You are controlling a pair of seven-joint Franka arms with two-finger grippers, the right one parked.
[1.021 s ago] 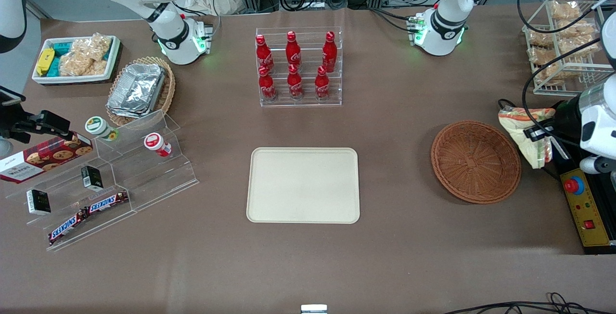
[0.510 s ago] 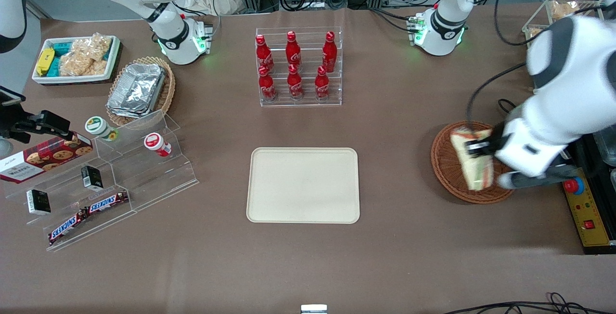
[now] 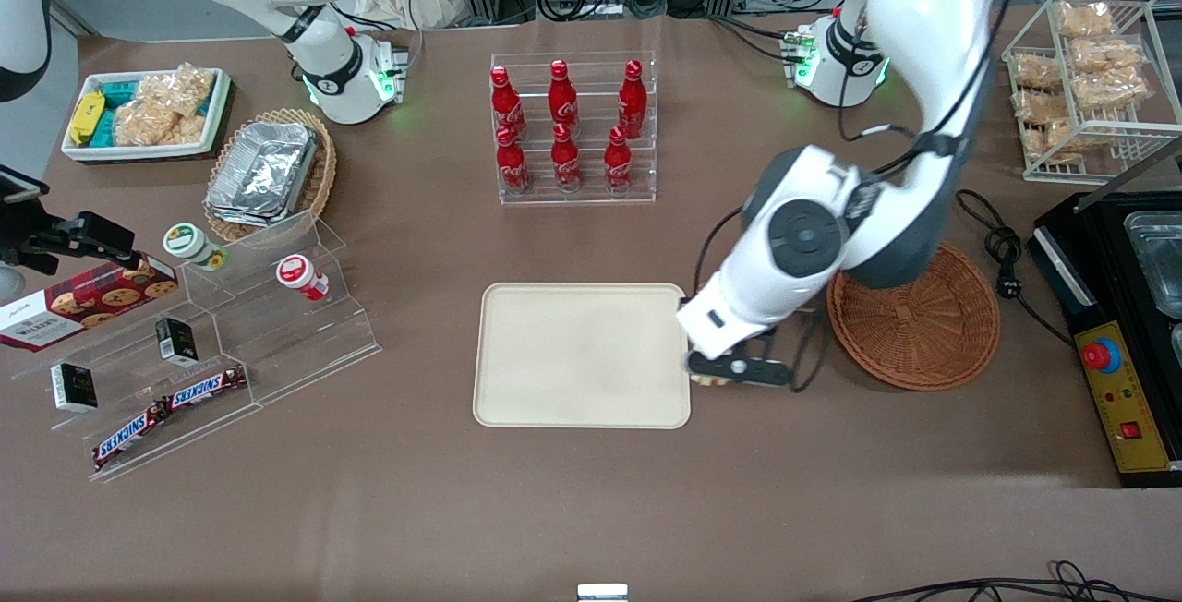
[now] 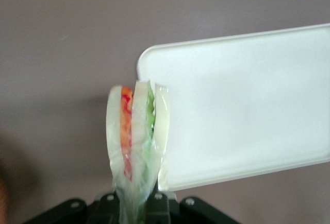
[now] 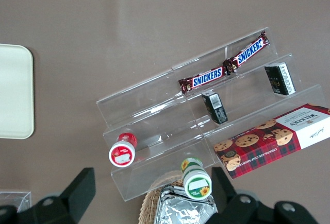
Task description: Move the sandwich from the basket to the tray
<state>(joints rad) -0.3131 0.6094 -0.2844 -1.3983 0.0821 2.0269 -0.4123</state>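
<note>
My left gripper point(image 3: 734, 367) hangs over the edge of the cream tray point(image 3: 582, 353) that faces the basket. It is shut on the sandwich point(image 4: 136, 136), a clear-wrapped wedge with orange and green filling. In the left wrist view the gripper point(image 4: 136, 206) holds the sandwich by its wrapped end, above the tray's corner point(image 4: 154, 59) and the bare table beside it. In the front view the arm hides nearly all of the sandwich. The round reddish-brown basket point(image 3: 914, 316) stands empty beside the tray, toward the working arm's end.
A clear rack of red bottles point(image 3: 572, 126) stands farther from the front camera than the tray. A black control box point(image 3: 1122, 399) and a wire rack of snacks point(image 3: 1090, 76) are at the working arm's end. An acrylic stepped shelf point(image 3: 222, 325) is at the parked arm's end.
The left arm carried the sandwich from past the basket's outer edge, over the basket, to the tray's edge. The basket stays empty.
</note>
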